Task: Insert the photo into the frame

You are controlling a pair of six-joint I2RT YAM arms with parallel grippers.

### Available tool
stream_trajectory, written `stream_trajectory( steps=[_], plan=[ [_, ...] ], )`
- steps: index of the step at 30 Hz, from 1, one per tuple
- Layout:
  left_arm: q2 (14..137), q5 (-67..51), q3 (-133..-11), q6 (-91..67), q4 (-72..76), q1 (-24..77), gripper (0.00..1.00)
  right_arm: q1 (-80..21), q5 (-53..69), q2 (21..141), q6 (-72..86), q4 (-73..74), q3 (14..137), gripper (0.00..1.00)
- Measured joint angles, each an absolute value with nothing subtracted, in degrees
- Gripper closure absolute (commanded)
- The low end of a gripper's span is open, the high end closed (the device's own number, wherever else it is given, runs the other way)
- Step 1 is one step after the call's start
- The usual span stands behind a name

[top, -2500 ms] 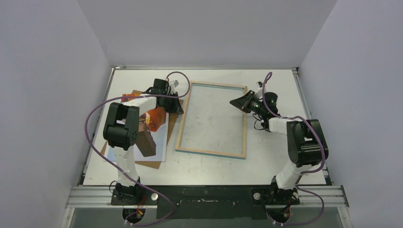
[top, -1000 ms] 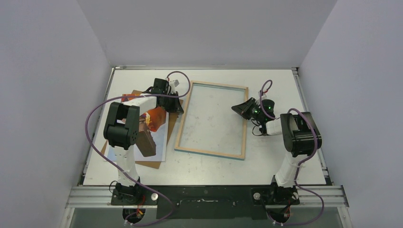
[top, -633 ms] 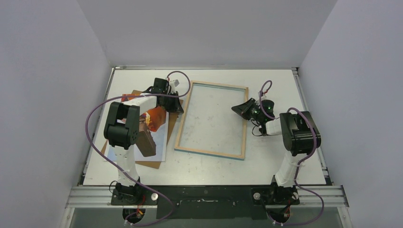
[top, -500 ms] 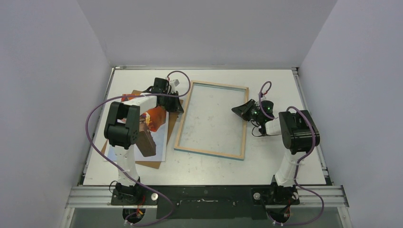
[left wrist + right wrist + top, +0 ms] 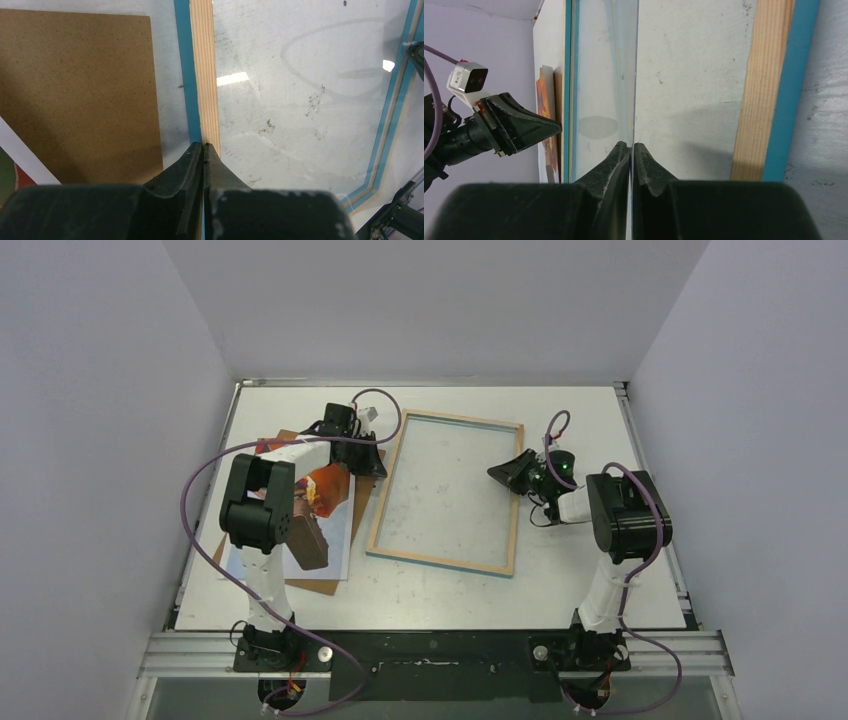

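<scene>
- Photo [image 5: 338, 530] lies left of the frame [image 5: 445, 562]; we judge it light, floppy, best pinched by an edge.
- Left gripper [image 5: 204, 146] and right gripper [image 5: 631, 145]: fingers together, the left empty, the right pinching the edge of a thin clear pane, at the frame's sides.

Looks like a robotics lab cell. Boxed in by plain pale walls [image 5: 100, 390] around a scuffed white table [image 5: 580, 420], with an aluminium rail [image 5: 190, 650] along the near edge and looping purple cables [image 5: 185, 495].
</scene>
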State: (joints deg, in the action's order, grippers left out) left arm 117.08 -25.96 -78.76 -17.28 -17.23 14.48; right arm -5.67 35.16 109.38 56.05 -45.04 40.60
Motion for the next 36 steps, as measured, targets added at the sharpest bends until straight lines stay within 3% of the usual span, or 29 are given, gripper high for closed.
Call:
stream_trajectory(
  steps=[36],
  plan=[
    [117.1,-25.3,-78.8,-16.7,-16.4,14.6,1.00,-8.8,29.2,105.8,48.4,-30.7,47.7,0.95]
  ],
)
